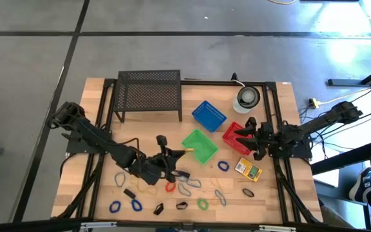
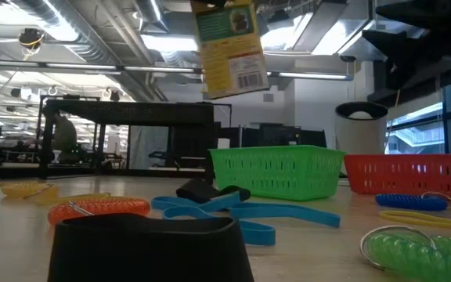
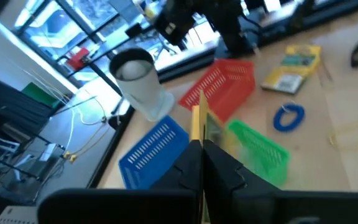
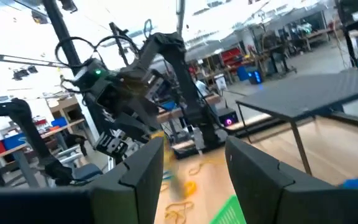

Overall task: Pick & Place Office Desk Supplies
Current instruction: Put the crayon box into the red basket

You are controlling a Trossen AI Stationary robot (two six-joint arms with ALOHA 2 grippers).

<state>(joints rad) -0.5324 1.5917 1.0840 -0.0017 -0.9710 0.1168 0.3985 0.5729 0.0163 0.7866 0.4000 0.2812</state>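
My left gripper (image 1: pixel 171 154) is near the table's middle, just left of the green basket (image 1: pixel 200 145), and is shut on a yellow-orange packet (image 2: pixel 227 47). A second packet (image 1: pixel 248 169) lies flat on the table to the right. Thin loops in blue (image 1: pixel 224 165), red (image 1: pixel 170 187), green (image 1: pixel 202 204) and grey (image 1: pixel 187 187) lie along the near part of the table, with small black clips (image 1: pixel 181 205) among them. My right gripper (image 1: pixel 242 135) is open over the red basket (image 1: pixel 232 132) and holds nothing. My left gripper pinches the packet between its two fingers; in the left wrist view the card shows edge-on (image 3: pixel 197 121) sticking out past the fingertips. In the low view the packet's top end (image 2: pixel 214 9) is out of view. It hangs down, slightly tilted, lifted clear of the table.
A black mesh rack (image 1: pixel 149 93) stands at the far left. A blue basket (image 1: pixel 209 115) sits beyond the green one. A round white and grey object (image 1: pixel 247 96) stands at the far right. Loops and clips crowd the near strip.
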